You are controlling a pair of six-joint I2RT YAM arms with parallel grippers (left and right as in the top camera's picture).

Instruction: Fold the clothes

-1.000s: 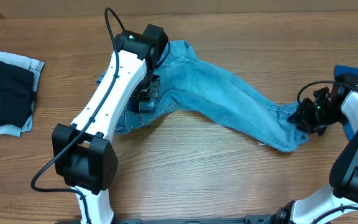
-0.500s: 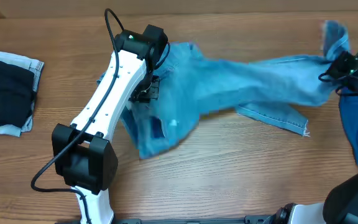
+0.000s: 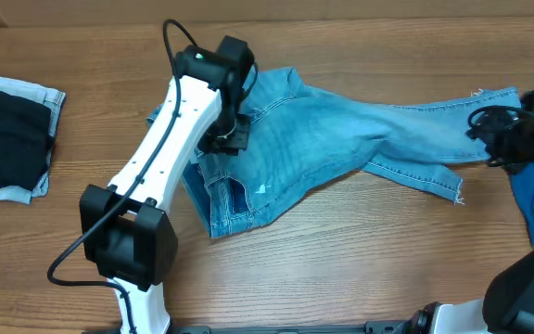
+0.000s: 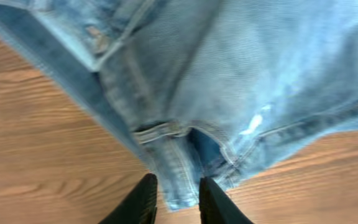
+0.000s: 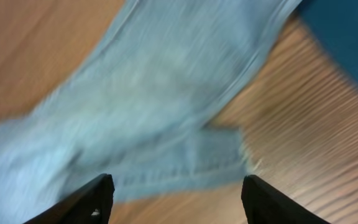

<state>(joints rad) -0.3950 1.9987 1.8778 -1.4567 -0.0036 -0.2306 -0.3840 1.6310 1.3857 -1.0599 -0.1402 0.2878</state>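
**Jeans laid out, no fold made yet**

The left gripper [image 4: 177,184] hovers above the light-blue jeans [image 3: 341,130], slightly open, with nothing between its fingers. The right gripper [image 5: 176,186] hangs with its jaws wide apart, holding nothing, and a leg lies just beneath it. Between the two, the jeans sprawl on the table [image 3: 341,269], legs splayed and nothing doubled over. Just beside the right gripper lies a brighter blue piece [image 3: 525,199], unfolded. Well beyond the left arm sits a dark navy piece [image 3: 7,139] on pale denim, and it looks folded. No bin or basket is in sight. I'd say most of the job is left.
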